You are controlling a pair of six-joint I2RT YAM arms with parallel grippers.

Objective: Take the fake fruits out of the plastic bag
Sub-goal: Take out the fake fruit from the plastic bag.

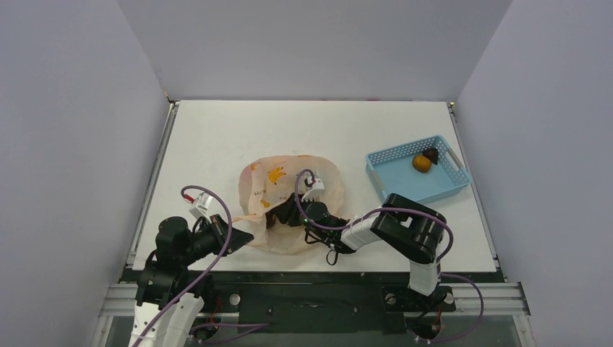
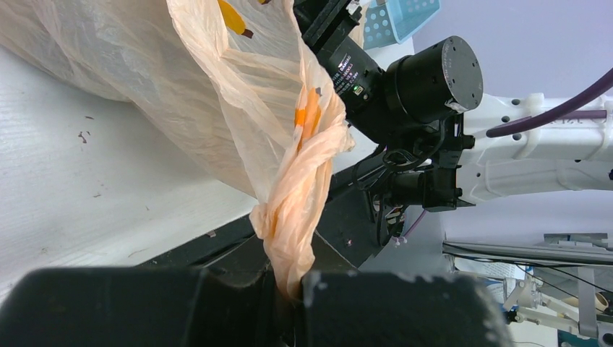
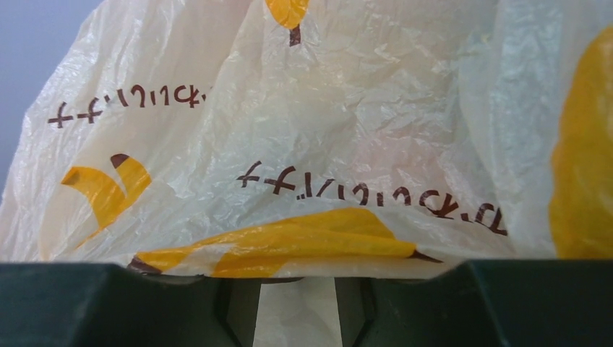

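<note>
L gripper [image 2: 293, 289] clenched on twisted handle [image 2: 296, 217] of bag [image 1: 289, 181]. R gripper [image 3: 298, 311] sits in bag mouth, jaws apart, only film seen btwn them. Orange [image 1: 421, 163] + maroon fruit [image 1: 431, 153] lie touching in blue basket [image 1: 394, 173], right of bag.

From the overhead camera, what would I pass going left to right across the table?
Left tool → the banana-printed plastic bag it pinches → light blue basket, holding an orange fruit, then a dark maroon fruit.
</note>
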